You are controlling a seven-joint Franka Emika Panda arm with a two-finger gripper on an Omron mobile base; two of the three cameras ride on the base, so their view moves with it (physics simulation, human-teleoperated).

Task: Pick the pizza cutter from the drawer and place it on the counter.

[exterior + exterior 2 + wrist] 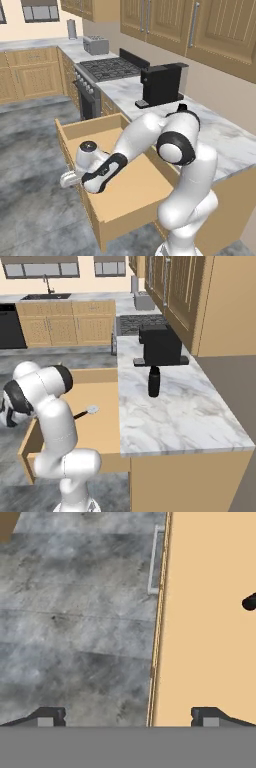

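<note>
Right base view puts the pizza cutter (88, 411) flat on the tan floor of the pulled-out drawer (100, 426), its round silvery wheel toward the tabletop side and its thin black handle pointing away toward the arm. Nothing else seems to lie in the drawer. The marble tabletop (180, 416) runs alongside, carrying a black bottle (154, 382) standing upright and, behind it, a black coffee machine (160, 346).

Left base view: the arm is folded low, its wrist hanging over the front edge of the drawer (130, 190). The stove (107, 68) and a toaster (95, 45) sit farther back along the same run of cabinets.

Hand view looks straight down on that front edge. The fingers (128, 716) are spread wide and hold nothing; one tip (50, 716) hangs over the grey floor (75, 612), the other over the drawer bottom (200, 637). The metal bar handle (154, 562) of the drawer front shows along the edge. A small black shape at the right border is probably the end of the cutter's handle (249, 602), well apart from the fingers.

Judgement: the step in hand is the reach for the cutter, not yet a grasp. The next move calls for carrying the hand fully over the drawer interior toward the cutter, turning the wrist so the fingers straddle the thin handle crosswise, then lowering without clipping the drawer wall.
</note>
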